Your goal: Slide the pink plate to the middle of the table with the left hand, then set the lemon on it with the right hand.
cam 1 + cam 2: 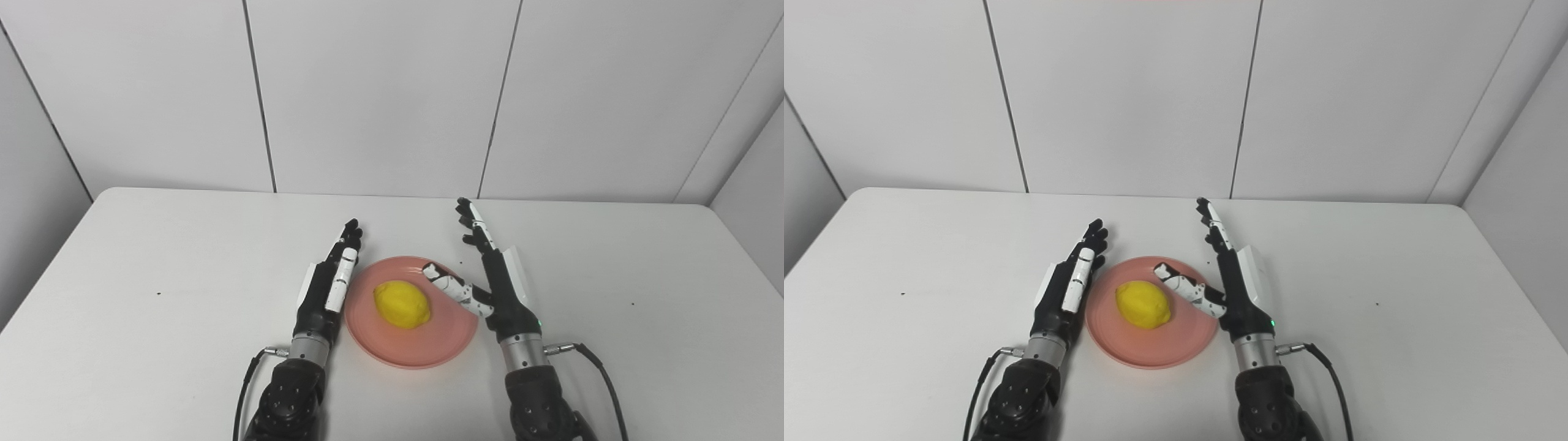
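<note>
We see a white table before grey wall panels. The smooth yellow lemon lies on the pink plate mid-table, between our left hand and right hand, both held open, empty.

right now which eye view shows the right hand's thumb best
The right eye view, slightly: the right hand is nearer frame centre, its thumb reaching over the pink plate toward the lemon. The left eye view shows the same pose, further right.
</note>
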